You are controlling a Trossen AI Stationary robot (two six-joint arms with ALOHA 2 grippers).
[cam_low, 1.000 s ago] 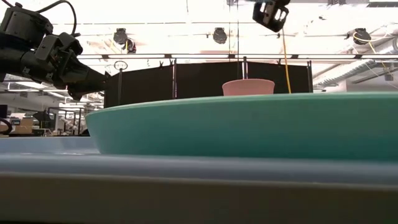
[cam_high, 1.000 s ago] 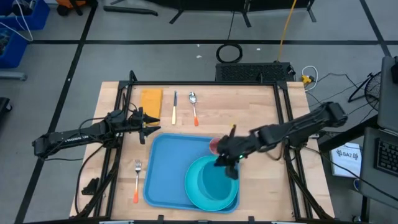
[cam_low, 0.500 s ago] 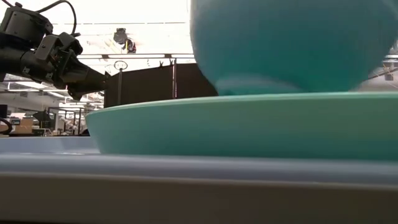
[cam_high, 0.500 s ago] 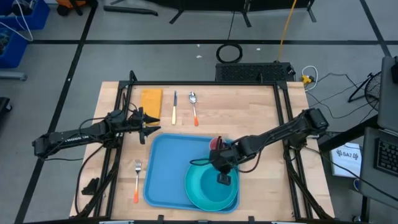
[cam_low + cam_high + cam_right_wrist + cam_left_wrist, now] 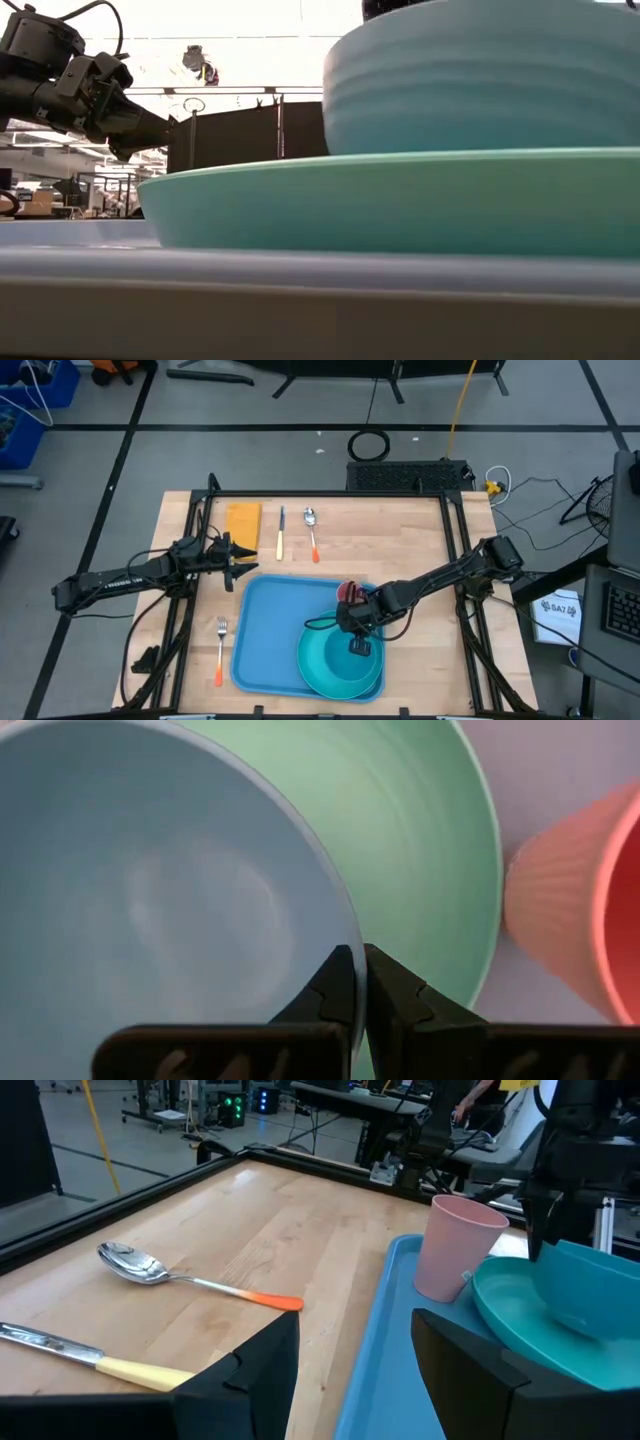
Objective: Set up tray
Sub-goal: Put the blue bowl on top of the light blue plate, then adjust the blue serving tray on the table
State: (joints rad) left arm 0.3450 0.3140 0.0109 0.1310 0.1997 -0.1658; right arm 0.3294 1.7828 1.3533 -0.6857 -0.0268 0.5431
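On round turquoise plate (image 5: 320,678), ribbed bowl (image 5: 480,85) sits.

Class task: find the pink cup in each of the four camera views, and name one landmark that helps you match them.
High view: pink cup on the tray, beside the right gripper.
Low view: not in it.
Left wrist view: right of centre.
Right wrist view: right edge.
Shared landmark: turquoise plate.

A robotics lab or workshop is being shown. The wooden table (image 5: 390,535) is being framed by black metal rails (image 5: 330,494) on a grey floor marked with dark tape lines (image 5: 300,428). Cables (image 5: 368,444) are lying about, and workbenches with equipment (image 5: 330,1100) are being seen behind, under ceiling lights (image 5: 200,62).
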